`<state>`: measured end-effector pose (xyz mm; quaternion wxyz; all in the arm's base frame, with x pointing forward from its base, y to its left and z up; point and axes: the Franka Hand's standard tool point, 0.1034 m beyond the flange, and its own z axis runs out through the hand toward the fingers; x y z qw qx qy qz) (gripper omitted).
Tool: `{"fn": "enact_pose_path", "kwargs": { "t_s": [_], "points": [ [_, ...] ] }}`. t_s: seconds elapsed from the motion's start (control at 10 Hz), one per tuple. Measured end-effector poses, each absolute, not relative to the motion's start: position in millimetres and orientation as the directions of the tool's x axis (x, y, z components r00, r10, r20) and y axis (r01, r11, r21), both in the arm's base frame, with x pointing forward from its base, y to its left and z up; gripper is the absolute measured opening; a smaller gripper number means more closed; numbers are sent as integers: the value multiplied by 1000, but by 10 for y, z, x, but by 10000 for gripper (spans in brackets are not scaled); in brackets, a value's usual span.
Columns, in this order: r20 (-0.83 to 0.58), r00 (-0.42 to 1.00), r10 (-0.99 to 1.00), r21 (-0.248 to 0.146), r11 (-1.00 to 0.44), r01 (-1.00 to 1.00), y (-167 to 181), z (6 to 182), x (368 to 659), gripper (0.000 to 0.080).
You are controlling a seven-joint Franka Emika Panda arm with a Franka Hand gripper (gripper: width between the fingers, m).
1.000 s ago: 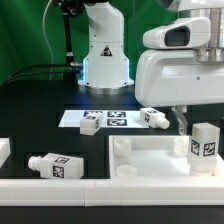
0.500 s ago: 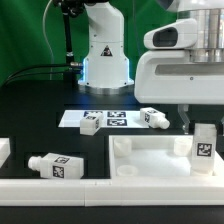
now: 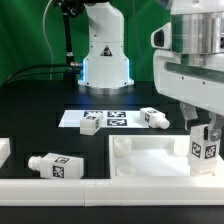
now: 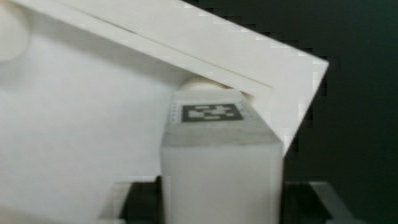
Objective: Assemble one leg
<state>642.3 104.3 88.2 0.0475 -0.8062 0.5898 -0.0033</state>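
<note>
My gripper (image 3: 205,133) is shut on one leg (image 3: 204,150), a chunky white peg with a square tag, held upright at the near right corner of the large white panel (image 3: 150,157). In the wrist view the leg (image 4: 217,155) stands between the two dark fingers (image 4: 143,200), tag facing the camera, over the panel's corner (image 4: 107,90). I cannot tell whether its lower end sits in a corner socket. Three more legs lie loose: one (image 3: 90,123) on the marker board (image 3: 112,112), one (image 3: 153,117) just right of it, one (image 3: 55,165) at the front left.
The robot's base (image 3: 105,60) stands behind the marker board. A white rail (image 3: 60,188) runs along the front edge. A small white piece (image 3: 3,150) shows at the exterior view's left edge. A round socket (image 3: 126,171) is at the panel's near corner.
The hand has turned about the leg. Its fingers now sit on both sides of the leg. The leg stays at the same corner.
</note>
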Motion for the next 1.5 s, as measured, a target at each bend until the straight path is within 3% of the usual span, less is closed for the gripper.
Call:
{"fn": "enact_pose_path", "kwargs": {
  "t_s": [0.1,0.2,0.3,0.4,0.5,0.6,0.9,1.1,1.3,1.5],
  "points": [
    [-50,315,-948,-81,-311,-947,1042,882,6423,284],
    [-48,340,-939,-81,-335,-939,1042,871,6419,360],
    [-35,433,-901,-78,-429,-900,1041,861,6410,360],
    [-18,615,-788,-80,-612,-787,1064,853,6400,542],
    [-5,750,-661,-84,-748,-659,1096,851,6394,627],
    [1,810,-587,-84,-807,-585,1105,849,6390,643],
    [17,902,-432,-82,-899,-429,1088,847,6394,649],
    [53,994,-98,-30,-995,-96,1090,852,6405,649],
    [53,997,-56,-30,-998,-55,1070,834,6406,644],
    [53,997,-63,-30,-998,-61,1068,833,6405,390]
  ]
}}
